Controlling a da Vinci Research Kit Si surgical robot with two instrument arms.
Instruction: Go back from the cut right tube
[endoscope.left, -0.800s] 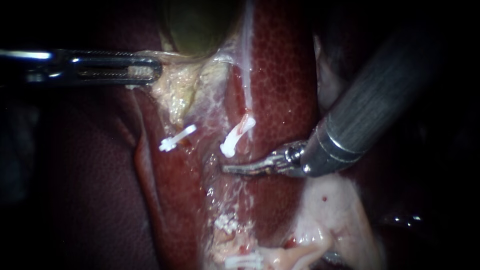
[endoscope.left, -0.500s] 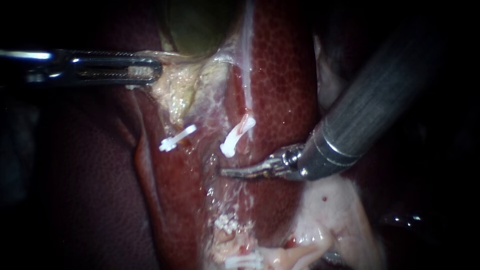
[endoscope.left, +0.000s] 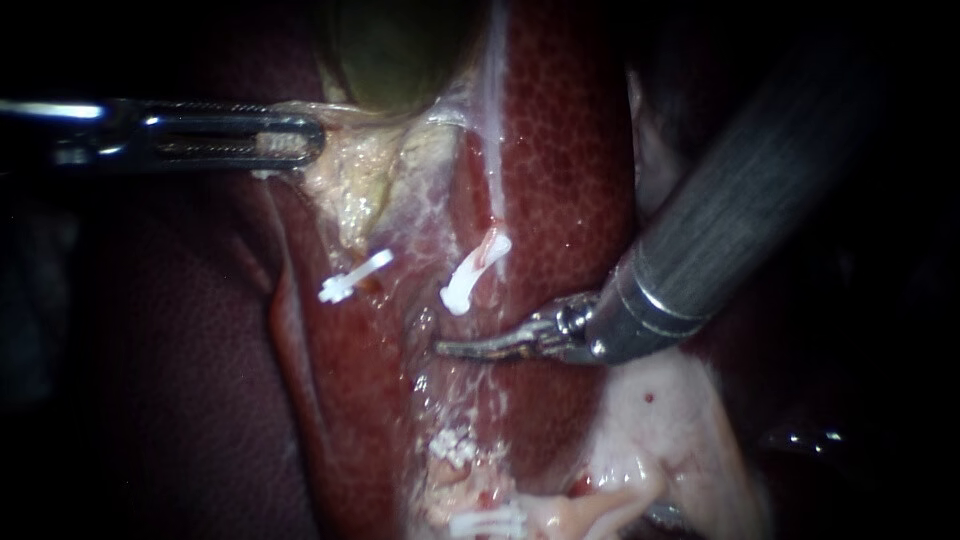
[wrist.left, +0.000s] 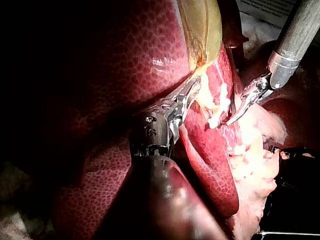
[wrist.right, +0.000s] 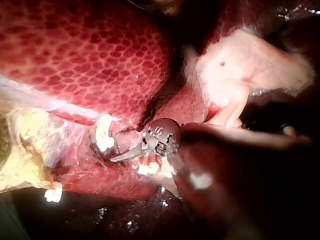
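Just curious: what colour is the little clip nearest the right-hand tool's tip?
The clip is white, tinged pink at one end; clearest in the endoscope view.

Your right instrument (endoscope.left: 447, 348) points just below one clip (endoscope.left: 472, 272); a second clip (endoscope.left: 352, 277) lies beyond its tip, and your left instrument (endoscope.left: 305, 140) lies well above, beside the gallbladder (endoscope.left: 400, 50).

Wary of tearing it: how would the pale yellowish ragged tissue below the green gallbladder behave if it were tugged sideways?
Likely floppy: the pale yellowish ragged tissue hangs thin and uneven from where my left instrument grips its edge. Probably fragile too, since its margins look frayed and filmy. Its wet shine suggests it could slip from a light hold.
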